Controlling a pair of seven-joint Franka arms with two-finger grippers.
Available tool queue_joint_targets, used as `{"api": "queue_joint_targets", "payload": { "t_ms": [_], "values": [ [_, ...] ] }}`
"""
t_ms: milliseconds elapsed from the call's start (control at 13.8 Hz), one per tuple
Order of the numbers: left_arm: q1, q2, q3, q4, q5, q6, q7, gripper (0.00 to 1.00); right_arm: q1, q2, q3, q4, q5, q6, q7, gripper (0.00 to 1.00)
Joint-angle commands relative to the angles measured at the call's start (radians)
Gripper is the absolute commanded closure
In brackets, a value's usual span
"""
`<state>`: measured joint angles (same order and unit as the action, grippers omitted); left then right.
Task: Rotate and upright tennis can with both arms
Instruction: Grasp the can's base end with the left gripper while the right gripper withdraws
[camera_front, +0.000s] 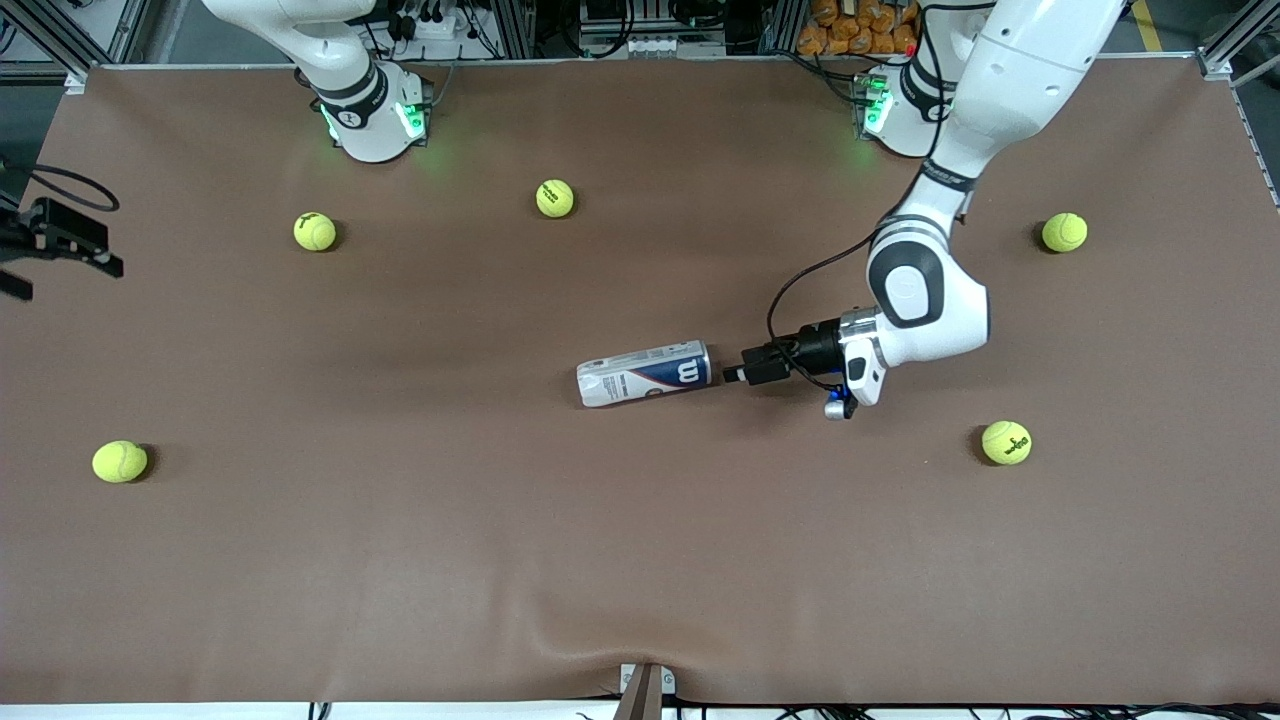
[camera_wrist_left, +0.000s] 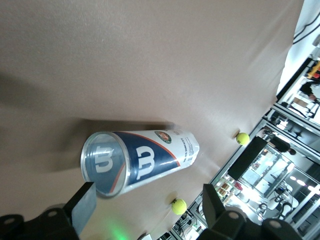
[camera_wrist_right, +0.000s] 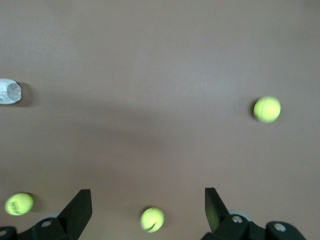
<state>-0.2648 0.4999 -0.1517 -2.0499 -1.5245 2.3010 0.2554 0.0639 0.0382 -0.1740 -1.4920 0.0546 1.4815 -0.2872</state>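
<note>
The brown tabletop (camera_front: 400, 560) lay wide and bare under me, with the tennis can (camera_front: 645, 373) on its side near the middle, taking the front view as a dial with my bases at twelve. My left hand (camera_front: 735, 373) sat low at the can's three o'clock end, just off the "W" end, fingers apart. In the left wrist view the can's round end sat close against one finger (camera_wrist_left: 85, 200) and well clear of the other. That offset worried me: if I closed from there, I judged one finger would meet the rim first and shove the can away or set it rolling toward twelve or six. The thin clear wall could also buckle or slip out of a pinch. My right hand (camera_wrist_right: 147, 192) waited high over the table's nine o'clock edge, fingers apart too, so nothing would stop a runaway can. I counted one can, two arms and five tennis balls: at ten o'clock (camera_front: 315, 231), eleven (camera_front: 555, 198), two (camera_front: 1064, 232), four (camera_front: 1006, 442) and eight (camera_front: 119, 461). The four o'clock ball seemed the likeliest to be clipped by my left elbow.
</note>
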Motion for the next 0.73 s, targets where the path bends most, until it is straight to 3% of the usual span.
{"api": "queue_joint_targets", "payload": {
  "t_ms": [0,218,508,653],
  "values": [
    [-0.007,0.051,-0.005,-0.006,-0.113,0.018,0.163,0.08,-0.021,-0.032,0.017,-0.022,0.002,-0.067,0.147,0.00],
    [-0.033,0.094,-0.009,0.004,-0.241,0.018,0.260,0.20,-0.062,-0.066,0.065,-0.021,-0.005,-0.121,0.204,0.00],
    [-0.036,0.135,-0.035,0.031,-0.330,0.017,0.277,0.33,-0.047,-0.057,0.070,0.057,-0.012,-0.142,0.262,0.00],
    [-0.040,0.147,-0.040,0.042,-0.347,0.015,0.285,0.46,-0.047,-0.058,0.067,0.064,-0.013,-0.199,0.263,0.00]
  ]
}}
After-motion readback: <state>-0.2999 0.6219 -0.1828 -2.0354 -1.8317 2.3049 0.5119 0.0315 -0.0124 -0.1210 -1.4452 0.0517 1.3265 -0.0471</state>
